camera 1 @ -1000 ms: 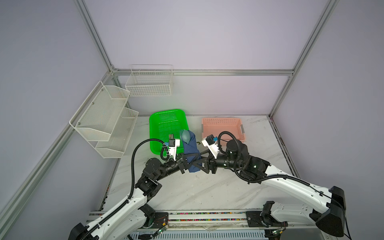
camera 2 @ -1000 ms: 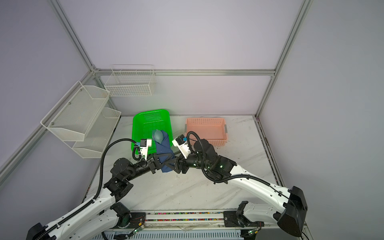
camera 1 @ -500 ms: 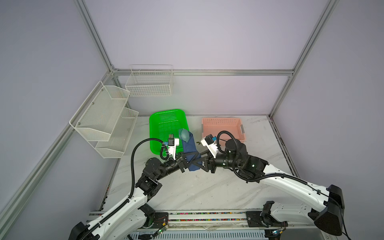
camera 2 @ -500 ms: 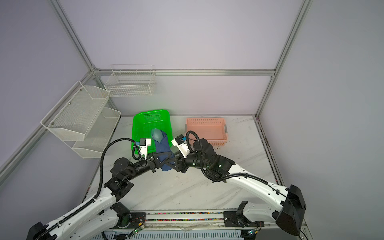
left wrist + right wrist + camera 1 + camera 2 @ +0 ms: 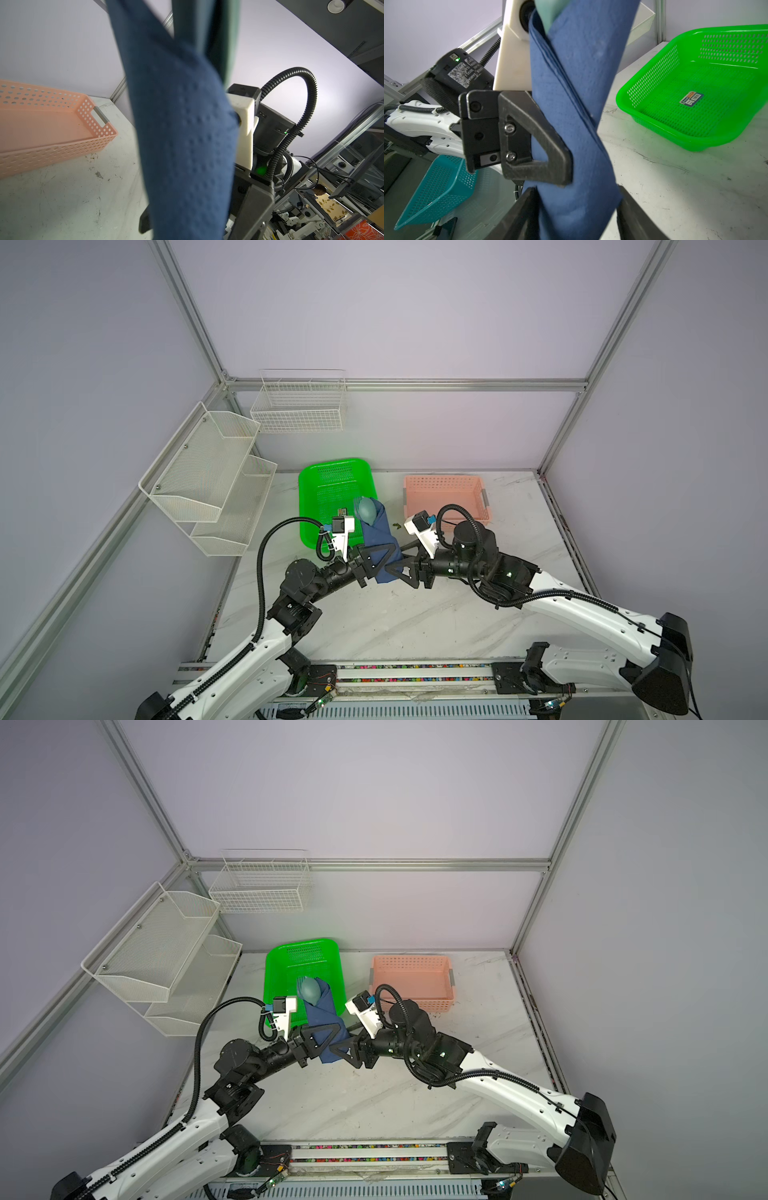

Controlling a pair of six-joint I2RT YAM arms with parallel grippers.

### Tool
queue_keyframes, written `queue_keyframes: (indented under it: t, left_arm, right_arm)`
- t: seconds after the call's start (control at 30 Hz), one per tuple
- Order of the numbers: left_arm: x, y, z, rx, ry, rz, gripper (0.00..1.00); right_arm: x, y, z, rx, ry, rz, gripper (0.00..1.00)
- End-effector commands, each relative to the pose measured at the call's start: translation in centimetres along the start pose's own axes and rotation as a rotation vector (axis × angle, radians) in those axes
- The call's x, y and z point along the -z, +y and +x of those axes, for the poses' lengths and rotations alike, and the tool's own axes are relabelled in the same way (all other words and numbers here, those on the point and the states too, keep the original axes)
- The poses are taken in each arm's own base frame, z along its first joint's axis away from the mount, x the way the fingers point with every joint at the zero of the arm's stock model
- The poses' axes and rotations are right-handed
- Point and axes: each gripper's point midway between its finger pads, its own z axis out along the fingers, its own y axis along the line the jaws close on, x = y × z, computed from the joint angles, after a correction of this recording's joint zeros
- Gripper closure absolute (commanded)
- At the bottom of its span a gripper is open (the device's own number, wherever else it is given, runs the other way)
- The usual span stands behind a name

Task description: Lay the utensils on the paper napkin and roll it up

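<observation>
Both top views show the napkin [image 5: 376, 531] already wound into a slim roll around the utensils [image 5: 367, 508]. It is held in the air over the worktop [image 5: 374, 622], slanting up toward the green basket [image 5: 316, 489]. The left jaws are clamped on its lower half, and the right jaws sit just below them, around the roll's lower end. A spoon [image 5: 311, 988] bowl sticks out of the upper end, with what look like fork [image 5: 300, 984] prongs beside it.

Left wrist view: the roll fills the middle, its dimpled paper thin and soft. Blurred teal plastic pokes from one end.

Right wrist view: one black finger [image 5: 537, 141] of the left jaws presses against the roll. The right jaws stand on either side of the roll's end, but I cannot tell whether they squeeze it. A loose diagonal edge [image 5: 571, 87] runs along the wrap.

By my judgement the bundle is light, but the paper crushes and springs open easily. The smooth, stiff cutlery inside could slide out of an open end. The best hold looks to be mid-length, across that loose edge, firm enough to pin the handles through the paper.
</observation>
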Motion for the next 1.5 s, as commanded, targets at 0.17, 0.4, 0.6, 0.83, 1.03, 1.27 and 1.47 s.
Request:
queue_keyframes:
  t: [0.17,0.4,0.6,0.83,1.03,1.27,1.47]
  left_arm:
    - [-0.4,-4.5,-2.9,-0.055,-0.049,0.14,1.0]
    - [-0.2,-5.0,-3.0,-0.052,-0.057,0.164,1.0]
    - [0.0,-5.5,-3.2,-0.051,-0.067,0.184,0.99]
    - [-0.1,-6.0,-3.5,-0.05,-0.072,0.205,0.87]
    - [0.0,-6.5,-3.9,-0.065,-0.086,0.219,0.64]
    - [-0.3,-6.8,-4.1,-0.072,-0.08,0.231,0.52]
    - [-0.2,-7.6,-4.8,-0.114,-0.081,0.224,0.51]
  right_arm:
    - [-0.9,1.4,1.1,0.013,0.014,-0.139,0.49]
    - [-1.2,2.0,1.1,0.009,0.013,-0.19,0.81]
    - [-0.6,2.4,0.7,0.005,-0.011,-0.219,0.94]
    - [-0.1,3.3,0.4,0.012,-0.015,-0.26,1.0]
    - [0.3,4.2,-0.1,0.023,-0.023,-0.299,1.0]
    - [0.6,4.9,-0.5,0.032,-0.023,-0.327,1.0]
    - [0.3,4.6,0.0,0.037,0.013,-0.322,1.0]
